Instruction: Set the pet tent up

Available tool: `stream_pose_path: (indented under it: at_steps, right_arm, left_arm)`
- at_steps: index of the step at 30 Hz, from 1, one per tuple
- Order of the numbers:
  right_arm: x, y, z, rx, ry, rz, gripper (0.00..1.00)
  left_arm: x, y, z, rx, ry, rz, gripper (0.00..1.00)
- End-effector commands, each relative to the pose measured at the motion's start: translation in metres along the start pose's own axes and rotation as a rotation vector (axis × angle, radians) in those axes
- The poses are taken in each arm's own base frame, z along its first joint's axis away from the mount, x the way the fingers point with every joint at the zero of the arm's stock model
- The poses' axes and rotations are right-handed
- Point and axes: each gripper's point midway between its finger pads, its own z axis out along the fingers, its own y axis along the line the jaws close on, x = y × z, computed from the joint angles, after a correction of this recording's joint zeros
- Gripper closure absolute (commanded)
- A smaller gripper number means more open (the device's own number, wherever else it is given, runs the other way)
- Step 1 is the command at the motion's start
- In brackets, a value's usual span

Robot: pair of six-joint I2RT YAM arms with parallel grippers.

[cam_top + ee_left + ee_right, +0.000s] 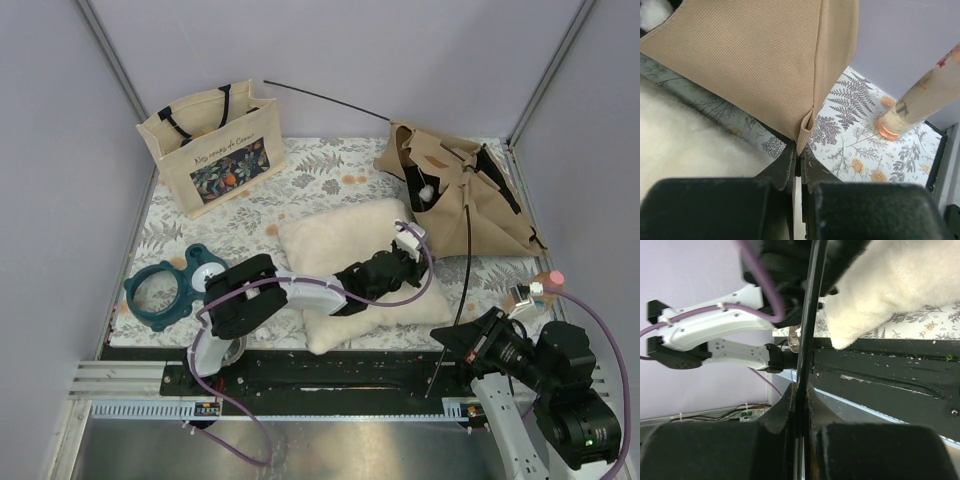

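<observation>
The left arm reaches across the bench (320, 170), and the left pincer (799, 159) is pressed together on a low corner of the pet tent (465, 195). The tent lies collapsed and creased at the back right. Further right, the right pincer (801, 390) pinches a thin black pole (466, 255), which runs from the near edge up into the fabric.

I judge that the step in hand is raising the frame. One arm holds the corner up, and the other must push or bend the pole so that the fabric lifts.

Around it, a teal ring (158, 292) and a tote bag (210, 148) are well apart at the left. A second pole (320, 100) sticks out at the back. The white pillow (335, 250) lies under the left arm, just beside the tent, and may hinder the move.
</observation>
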Motion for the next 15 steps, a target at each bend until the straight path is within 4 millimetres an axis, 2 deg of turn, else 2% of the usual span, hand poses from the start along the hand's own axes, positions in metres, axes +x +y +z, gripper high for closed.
stream_pose_path:
  at_steps: [1,10,15]
  right_arm:
    - [-0.028,-0.005,0.013,-0.005,-0.13,-0.119,1.0]
    - [-0.042,0.004,0.041,-0.133,-0.149,-0.148,1.0]
    - [-0.05,0.027,0.042,-0.253,-0.176,-0.197,1.0]
  left_arm:
    - [-0.06,-0.028,-0.034,0.08,-0.113,-0.031,1.0]
    - [-0.048,-0.037,-0.085,0.084,-0.036,0.013,1.0]
    - [-0.039,-0.042,-0.1,0.089,0.014,0.036,1.0]
